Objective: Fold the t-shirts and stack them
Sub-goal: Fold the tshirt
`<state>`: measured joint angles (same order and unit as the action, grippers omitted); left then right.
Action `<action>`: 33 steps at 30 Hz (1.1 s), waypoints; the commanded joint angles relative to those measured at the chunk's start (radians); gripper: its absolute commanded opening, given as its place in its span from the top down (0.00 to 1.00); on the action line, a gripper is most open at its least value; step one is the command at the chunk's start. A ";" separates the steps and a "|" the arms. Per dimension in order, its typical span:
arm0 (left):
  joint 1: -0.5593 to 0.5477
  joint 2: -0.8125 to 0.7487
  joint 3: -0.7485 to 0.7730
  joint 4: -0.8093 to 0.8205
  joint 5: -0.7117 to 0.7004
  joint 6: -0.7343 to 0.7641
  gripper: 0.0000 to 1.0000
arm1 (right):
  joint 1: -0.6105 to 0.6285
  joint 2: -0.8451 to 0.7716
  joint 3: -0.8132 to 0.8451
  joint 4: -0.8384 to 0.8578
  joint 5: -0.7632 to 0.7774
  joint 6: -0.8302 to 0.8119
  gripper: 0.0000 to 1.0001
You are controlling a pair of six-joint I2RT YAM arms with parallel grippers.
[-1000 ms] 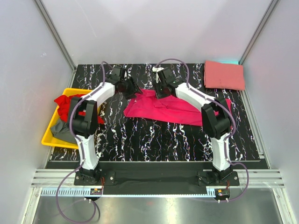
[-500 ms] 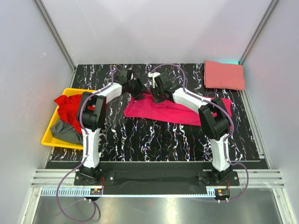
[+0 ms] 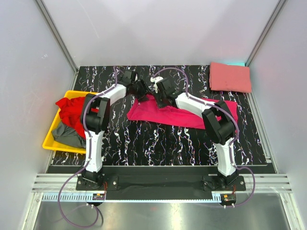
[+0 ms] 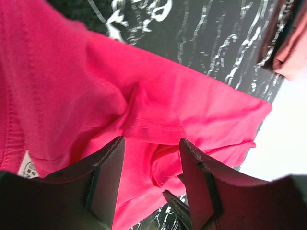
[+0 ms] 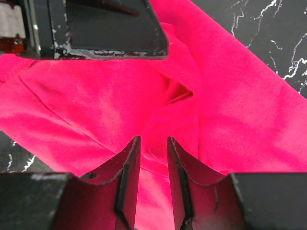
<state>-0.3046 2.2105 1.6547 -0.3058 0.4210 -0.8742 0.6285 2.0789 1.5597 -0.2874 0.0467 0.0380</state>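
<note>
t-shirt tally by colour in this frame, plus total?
Magenta t-shirt: 1
Salmon t-shirt: 1
Red t-shirt: 1
Grey t-shirt: 1
Turquoise t-shirt: 1
Total: 5

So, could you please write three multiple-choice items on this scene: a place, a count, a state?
1. Where is the salmon t-shirt? A) near left corner B) the table's far right corner C) its centre
2. How many t-shirts are in the yellow bin? A) none B) two C) four
3. The left gripper is: A) open B) shut on grey cloth C) shut empty
Answers: 1 B, it lies folded there; 2 B, red t-shirt and grey t-shirt; 3 A, jaws apart over the magenta t-shirt.
</note>
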 commanded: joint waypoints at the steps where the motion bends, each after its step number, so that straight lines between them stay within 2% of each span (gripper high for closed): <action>1: -0.011 0.009 0.040 -0.010 -0.031 -0.022 0.46 | 0.017 0.003 -0.007 0.045 0.048 -0.021 0.64; 11: -0.013 0.031 0.036 0.004 -0.073 -0.054 0.48 | 0.022 0.024 -0.016 0.054 0.041 -0.006 0.66; 19: -0.013 0.035 0.034 0.019 -0.091 -0.063 0.58 | 0.027 0.035 -0.024 0.060 0.056 0.008 0.65; 22: -0.011 0.041 0.039 0.022 -0.094 -0.063 0.74 | 0.028 0.026 -0.036 0.076 0.091 0.008 0.86; 23: -0.011 0.044 0.045 0.022 -0.094 -0.065 0.84 | 0.028 0.012 -0.044 0.079 0.113 0.008 0.98; 26: -0.010 0.051 0.075 0.010 -0.085 -0.060 1.00 | 0.028 -0.026 -0.066 0.085 0.134 -0.004 1.00; 33: -0.010 0.017 0.123 -0.056 -0.093 -0.036 1.00 | 0.028 -0.106 -0.128 0.079 0.148 -0.021 1.00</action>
<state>-0.3153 2.2604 1.7302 -0.3447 0.3462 -0.9314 0.6445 2.0693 1.4448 -0.2375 0.1574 0.0341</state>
